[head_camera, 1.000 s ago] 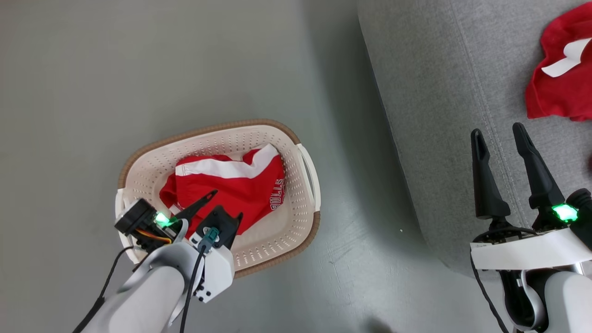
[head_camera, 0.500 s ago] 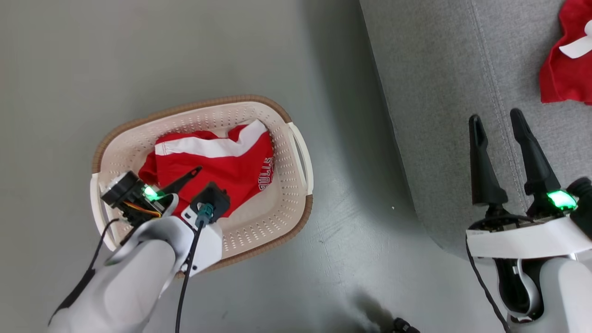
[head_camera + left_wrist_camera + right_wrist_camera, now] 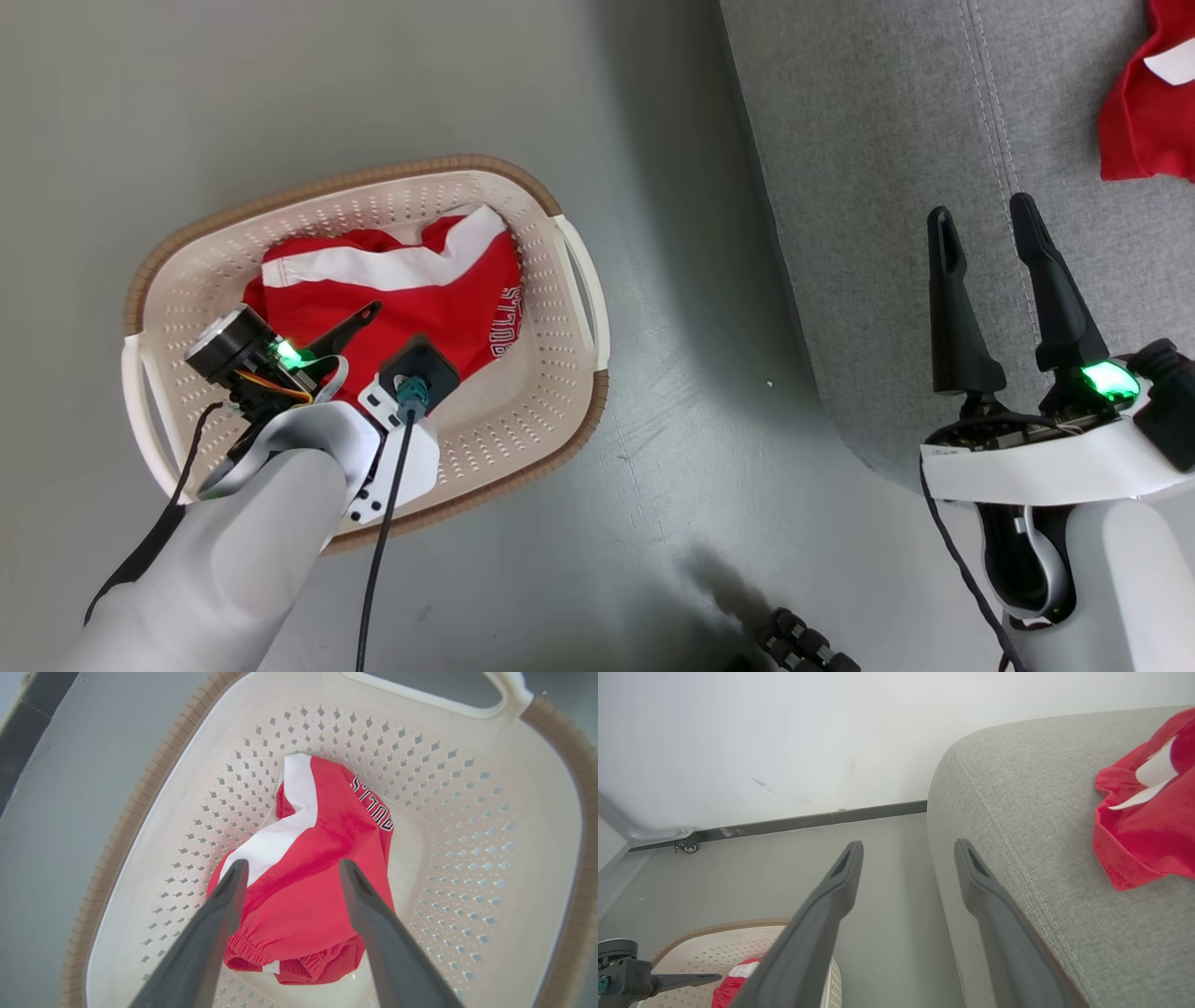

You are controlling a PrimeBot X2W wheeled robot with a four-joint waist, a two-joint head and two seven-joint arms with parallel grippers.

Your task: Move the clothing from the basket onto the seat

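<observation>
A red garment with a white band and "BULLS" lettering lies crumpled in the cream basket on the floor. My left gripper is open inside the basket. Its two fingers point down at the garment from well above it. My right gripper is open and holds nothing. It hovers over the rounded corner of the light-grey seat. Another red garment with white trim lies on the seat, farther right.
The basket stands on a grey floor, with a strip of floor between it and the seat. A white wall with a dark baseboard and a small caster lie beyond. A black ribbed object sits at the bottom edge.
The head view has shifted, so basket and seat sit further left and up in the picture. My left gripper, still open, has tipped deeper over the garment. The right gripper has come down a little.
</observation>
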